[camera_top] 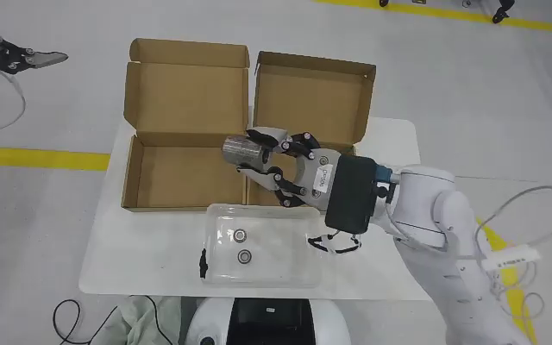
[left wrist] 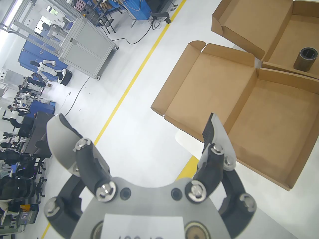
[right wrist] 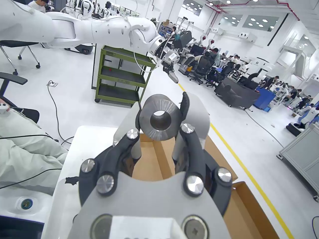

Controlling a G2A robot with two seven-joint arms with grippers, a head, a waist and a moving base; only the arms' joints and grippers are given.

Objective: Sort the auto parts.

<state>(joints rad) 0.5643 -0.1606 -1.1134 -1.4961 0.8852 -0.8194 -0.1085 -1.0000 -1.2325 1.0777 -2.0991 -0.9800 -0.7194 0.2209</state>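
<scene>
The white desk (camera_top: 129,259) carries two open cardboard boxes side by side along its far half, the left box (camera_top: 172,177) and the right box (camera_top: 310,90). A clear tray (camera_top: 276,259) sits at the near edge. The right gripper (camera_top: 250,153) hangs above the line where the two boxes meet, and its jaws are closed narrowly around a grey metal cylinder (camera_top: 241,151), which is held on its side with a bored end pointing back toward the palm. Two small bearings (camera_top: 241,234) lie in the tray, waiting to be sorted.

The step in hand looks like placing the cylinder. To do it well, the arm should first carry it clear of the shared walls, squarely over one box's floor. It should then lower the part close to the cardboard before releasing, because a round part dropped from height will likely roll or bounce.

The left gripper (left wrist: 134,123) is far left, off the desk over the floor, with its jaws spread wide and empty.
</scene>
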